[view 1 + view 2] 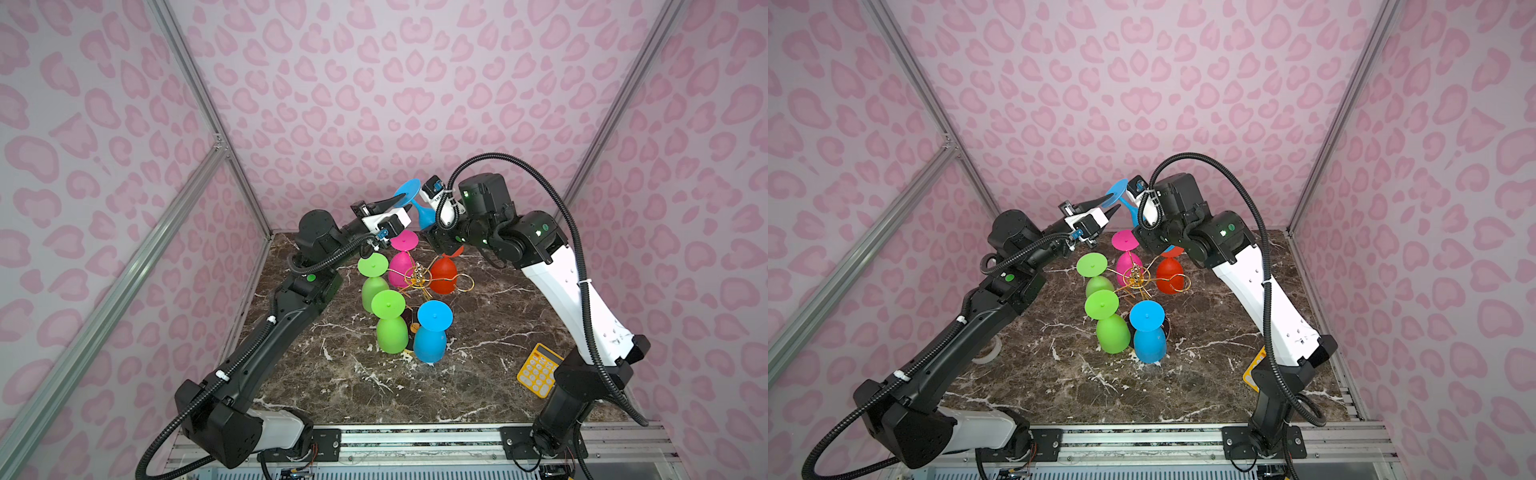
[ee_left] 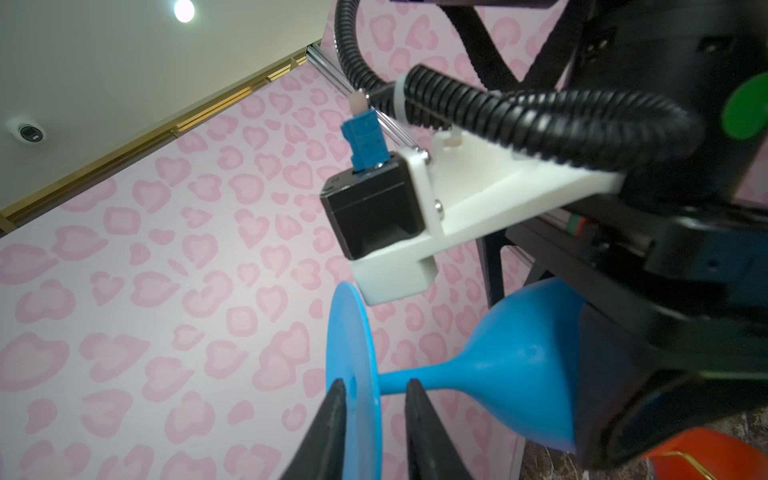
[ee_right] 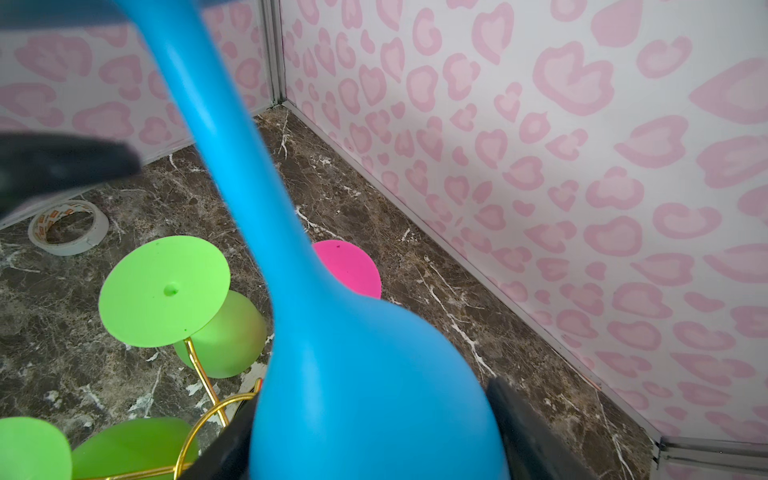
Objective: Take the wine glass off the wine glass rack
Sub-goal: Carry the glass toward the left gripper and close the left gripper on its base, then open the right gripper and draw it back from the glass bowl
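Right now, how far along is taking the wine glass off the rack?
Done: the lifted blue wine glass is clear of the wine glass rack, leaving one loop empty. In hand: the right gripper clamps its bowl, while the left gripper has its fingers either side of the foot, not yet pinching. Left: probably the handover and setting it down.

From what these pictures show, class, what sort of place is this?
Probably a robot test cell: left arm and right arm mounted on an aluminium rail, pink-patterned panels walling in a marble-look tabletop with a wine glass rack.
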You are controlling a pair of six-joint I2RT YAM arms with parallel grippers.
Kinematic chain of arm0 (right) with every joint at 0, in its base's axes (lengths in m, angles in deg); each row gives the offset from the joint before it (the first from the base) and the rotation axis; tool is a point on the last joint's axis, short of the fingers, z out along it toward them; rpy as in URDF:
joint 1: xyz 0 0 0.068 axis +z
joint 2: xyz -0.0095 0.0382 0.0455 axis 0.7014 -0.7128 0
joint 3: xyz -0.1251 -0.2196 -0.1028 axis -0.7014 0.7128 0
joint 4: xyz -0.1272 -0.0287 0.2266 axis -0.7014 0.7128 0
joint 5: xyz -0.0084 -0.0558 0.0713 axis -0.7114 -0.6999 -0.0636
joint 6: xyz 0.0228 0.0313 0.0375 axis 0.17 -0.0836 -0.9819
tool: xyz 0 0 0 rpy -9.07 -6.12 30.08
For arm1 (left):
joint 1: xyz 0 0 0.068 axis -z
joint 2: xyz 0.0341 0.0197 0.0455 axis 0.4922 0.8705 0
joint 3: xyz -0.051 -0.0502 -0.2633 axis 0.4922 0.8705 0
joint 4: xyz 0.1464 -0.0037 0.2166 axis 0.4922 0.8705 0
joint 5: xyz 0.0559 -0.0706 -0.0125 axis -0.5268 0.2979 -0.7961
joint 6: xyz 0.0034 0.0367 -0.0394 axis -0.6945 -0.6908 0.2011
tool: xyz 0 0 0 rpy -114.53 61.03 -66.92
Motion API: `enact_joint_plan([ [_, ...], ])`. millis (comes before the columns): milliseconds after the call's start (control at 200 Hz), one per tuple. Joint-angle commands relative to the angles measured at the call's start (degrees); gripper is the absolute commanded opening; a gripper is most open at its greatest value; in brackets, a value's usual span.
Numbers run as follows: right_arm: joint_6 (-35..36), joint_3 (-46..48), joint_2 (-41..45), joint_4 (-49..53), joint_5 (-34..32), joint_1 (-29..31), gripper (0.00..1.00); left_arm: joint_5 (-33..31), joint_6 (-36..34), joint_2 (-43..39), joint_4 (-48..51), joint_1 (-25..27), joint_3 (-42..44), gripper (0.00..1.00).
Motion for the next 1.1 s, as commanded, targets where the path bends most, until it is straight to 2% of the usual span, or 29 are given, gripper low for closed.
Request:
enact_joint_plan([
  [0,-0.7,-0.3,-0.5,0.0,0.4,0.1,0.72,-1.0,-0.5,0.0,-3.0,0.1,0.2,0.21],
  [255,-1.8,-0.2,-0.6,-0.5,1.4,0.6,0.73,-2.0,-0.9,0.1,-3.2,1.0,0.5,0.09],
  [405,-2.3,-0.3,-0.7,-0.6,2.0,1.3,0.8,-2.9,-0.9,0.3,-3.3,1.6,0.5,0.04],
  [590,-2.5,1.7,2.0,-3.3,4.8,1.6,0.89,-9.1,4.7,0.4,-3.1,1.6,-0.8,0.03],
  [750,-2.9,7.4,8.4,-10.1,6.0,1.9,0.95,-13.7,8.7,0.4,-3.1,1.6,-0.9,0.03],
  [850,-3.0,12.7,13.5,-15.5,5.1,1.9,0.98,-17.5,14.2,0.1,-1.9,1.6,-1.9,0.03],
  [990,-2.7,22.1,21.8,-24.6,2.8,1.6,0.98,-20.1,20.4,0.1,0.0,1.0,-3.0,0.03],
  [1095,-4.4,26.9,27.7,-29.9,4.8,1.4,0.98,-21.1,25.5,0.5,2.6,0.0,-3.7,0.04],
])
